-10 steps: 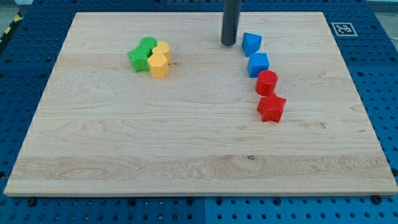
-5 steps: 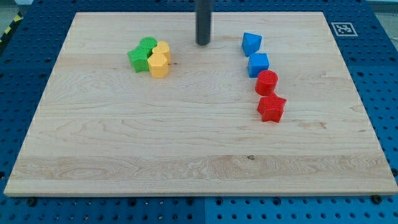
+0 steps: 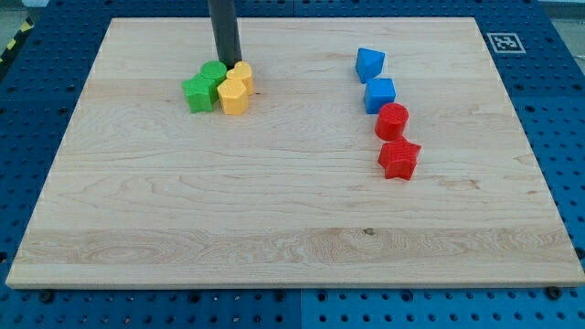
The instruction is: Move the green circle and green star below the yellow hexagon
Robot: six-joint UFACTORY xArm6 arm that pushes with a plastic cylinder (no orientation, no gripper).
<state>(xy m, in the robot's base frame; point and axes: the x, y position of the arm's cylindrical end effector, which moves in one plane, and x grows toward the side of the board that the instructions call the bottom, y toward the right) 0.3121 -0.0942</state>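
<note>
Near the bench's (image 3: 274,210) top left, the tool's tip (image 3: 227,63), a bare rod without jaws, touches the green circle (image 3: 213,72) beside green star (image 3: 196,92), yellow hexagon (image 3: 233,95). A square printed marker (image 3: 503,42) occupies the top-right corner.

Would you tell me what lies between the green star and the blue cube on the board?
In the camera view, the yellow hexagon sits right beside the green star; from there to the blue cube the board is bare wood.
</note>
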